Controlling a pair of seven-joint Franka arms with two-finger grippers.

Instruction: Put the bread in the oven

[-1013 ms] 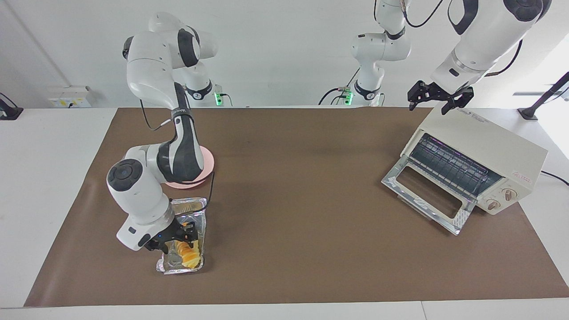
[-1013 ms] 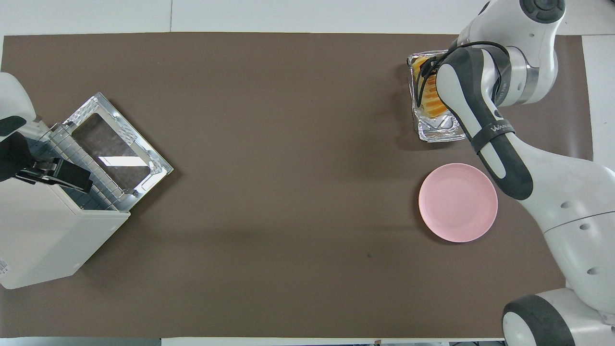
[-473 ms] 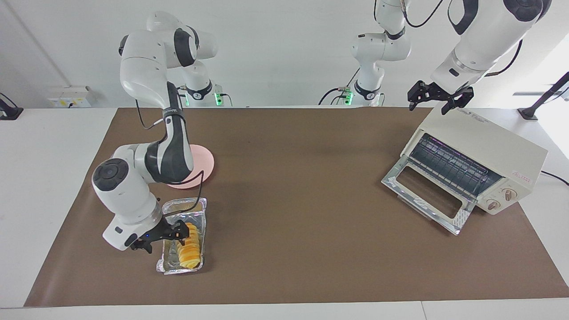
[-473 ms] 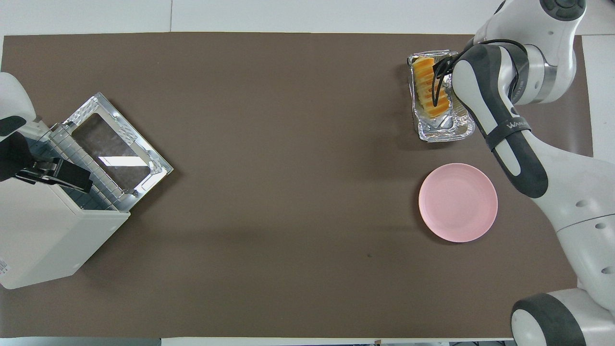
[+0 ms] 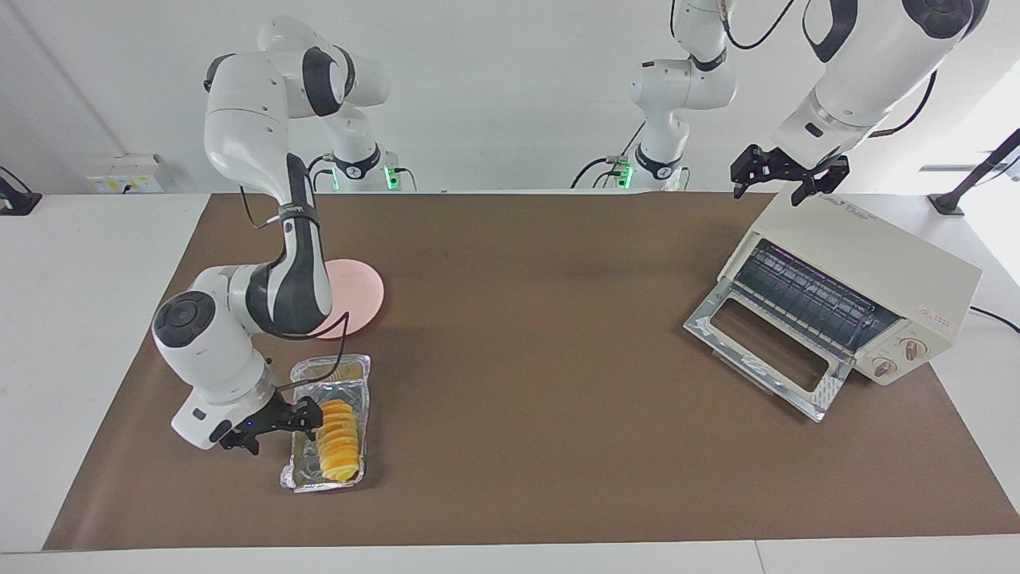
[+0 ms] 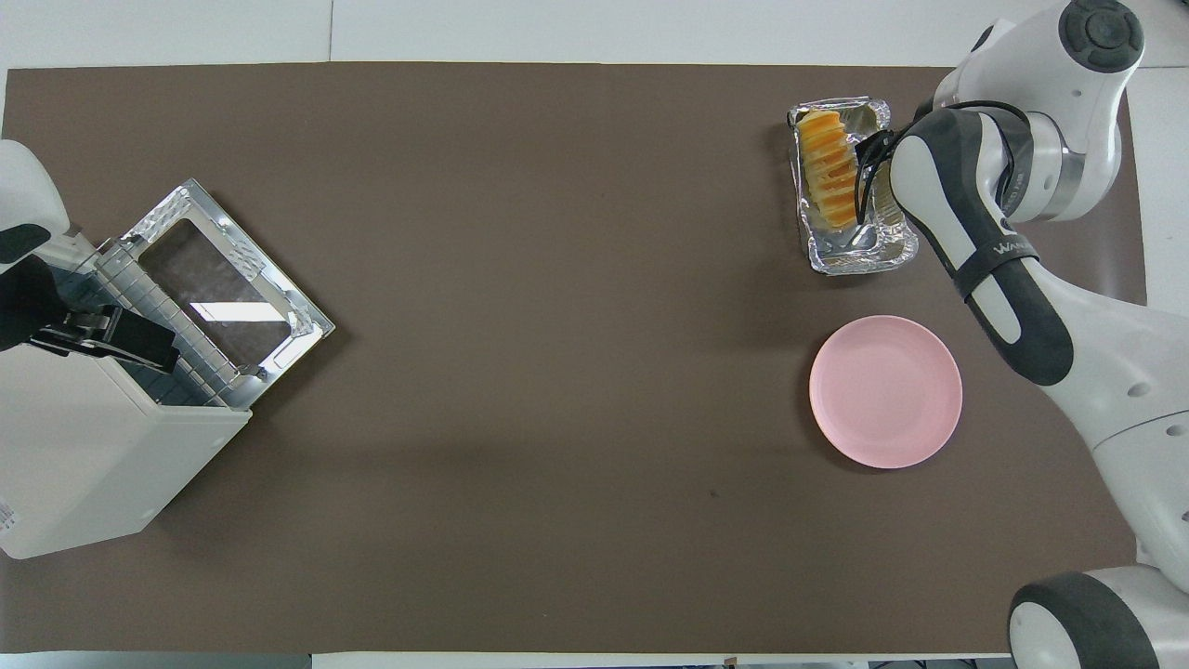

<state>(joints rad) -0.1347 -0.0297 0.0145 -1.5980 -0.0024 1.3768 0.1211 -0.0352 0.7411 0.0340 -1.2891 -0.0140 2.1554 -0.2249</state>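
At the right arm's end of the table, the bread (image 5: 338, 441) lies in a shiny foil tray (image 5: 355, 369), farther from the robots than the pink plate (image 5: 358, 290). The right gripper (image 5: 280, 426) sits low, just beside the bread. It pinches nothing. The left gripper (image 5: 789, 177) hangs spread wide over the oven (image 5: 872, 271), whose door (image 5: 765, 349) lies folded down.

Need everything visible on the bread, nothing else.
The bread is a small golden yellow-orange loaf with ridged, slice-like segments. It lies lengthwise in the foil tray at the right arm's end of the table, farther from the robots than the pink plate. The right gripper is low at its side; contact cannot be told.
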